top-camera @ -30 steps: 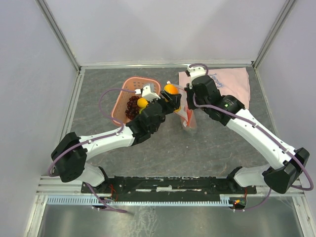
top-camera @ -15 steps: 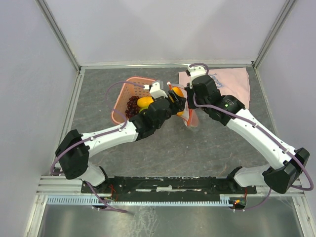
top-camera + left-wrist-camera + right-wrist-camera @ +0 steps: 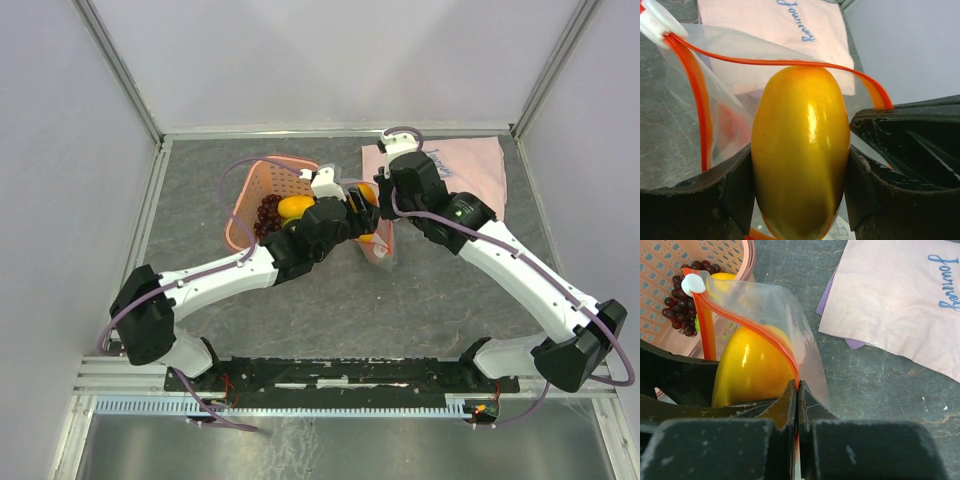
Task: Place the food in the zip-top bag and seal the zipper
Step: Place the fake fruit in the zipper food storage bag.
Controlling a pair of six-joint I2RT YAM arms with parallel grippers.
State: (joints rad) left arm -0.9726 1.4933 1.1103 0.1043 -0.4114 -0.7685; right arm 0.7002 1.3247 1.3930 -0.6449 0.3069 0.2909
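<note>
Your left gripper (image 3: pixel 800 167) squeezes smooth yellow toy mango (image 3: pixel 800 145) at mouth of clear plastic bag (image 3: pixel 771 299). Your right gripper (image 3: pixel 797 389) pinches thin red-orange zipper strip (image 3: pixel 759 327).

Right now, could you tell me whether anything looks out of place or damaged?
Nothing looks spilled or damaged. The left gripper holds the yellow fruit at the open mouth of the bag while the right gripper pinches the zipper strip. A purple edge pokes out beneath the pink cloth.

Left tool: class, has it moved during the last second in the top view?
Yes. In the top view the left tool, gripping the yellow mango, has shifted right, closer to the pink cloth.
</note>
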